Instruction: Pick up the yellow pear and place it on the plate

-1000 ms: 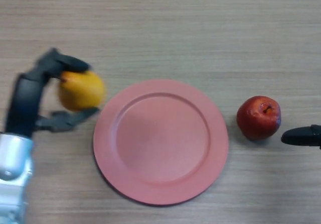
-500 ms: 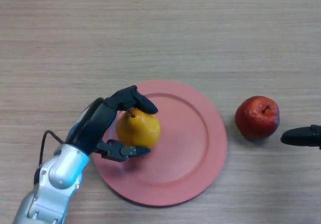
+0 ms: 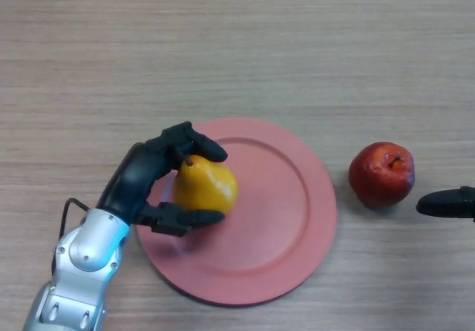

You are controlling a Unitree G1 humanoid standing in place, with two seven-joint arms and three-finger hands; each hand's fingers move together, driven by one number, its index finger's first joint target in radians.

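The yellow pear (image 3: 205,185) is over the left part of the pink plate (image 3: 282,205), stem up. My left hand (image 3: 145,175) is curled round it, fingers over the top and thumb (image 3: 185,217) under its near side. I cannot tell whether the pear rests on the plate. At the right edge only a black tip of my right hand (image 3: 447,202) shows, just right of the apple.
A red apple (image 3: 381,174) sits on the wooden table to the right of the plate, close to my right hand. The plate lies in the middle of the table.
My left hand carried the pear rightward from beside the plate to over its left part. In the last half second it barely shifted. The right hand and apple stayed put.
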